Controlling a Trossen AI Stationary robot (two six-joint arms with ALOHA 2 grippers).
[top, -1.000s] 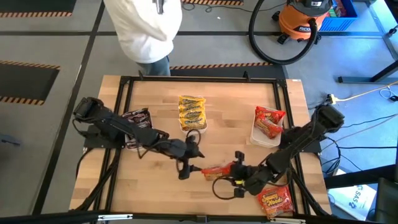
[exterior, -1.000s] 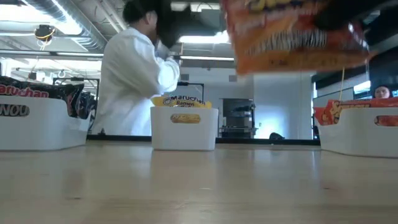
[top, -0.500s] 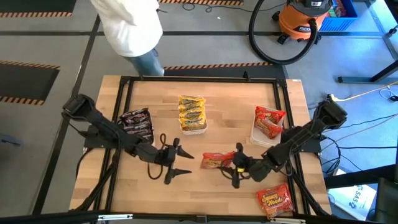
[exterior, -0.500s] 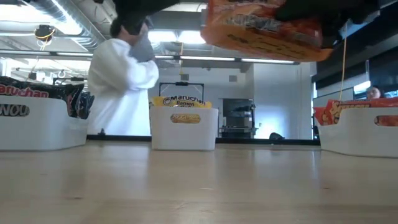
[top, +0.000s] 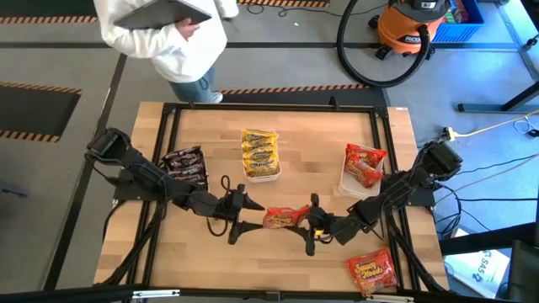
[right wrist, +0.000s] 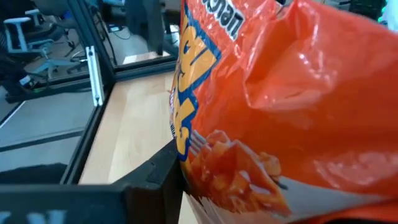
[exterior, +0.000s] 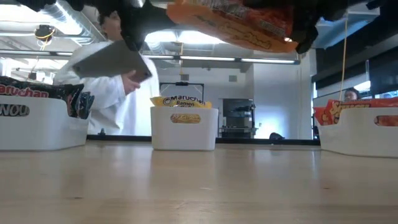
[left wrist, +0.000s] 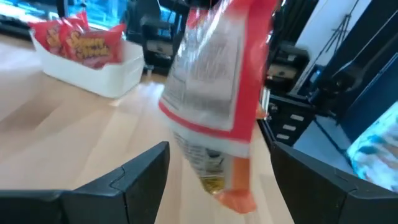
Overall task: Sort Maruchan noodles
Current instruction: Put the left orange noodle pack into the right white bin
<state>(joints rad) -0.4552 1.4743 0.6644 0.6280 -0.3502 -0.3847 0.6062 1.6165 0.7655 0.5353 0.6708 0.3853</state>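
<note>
Right hand [top: 310, 225] grips a crinkly red-orange ramen packet [top: 286, 218] tight, lifted above the wooden counter [top: 286, 160] near its middle. Left hand [top: 239, 214] sits just beside the packet's far end, fingers spread wide, the packet hanging between them, untouched.

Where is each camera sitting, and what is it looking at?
High view: above, looking straight down; both arms, left gripper, right gripper.
Low view: at table height, facing the room; red-orange packet overhead.
Left wrist view: looks past its fingers at the packet.
Right wrist view: packet fills it.
All four share that packet.
</note>
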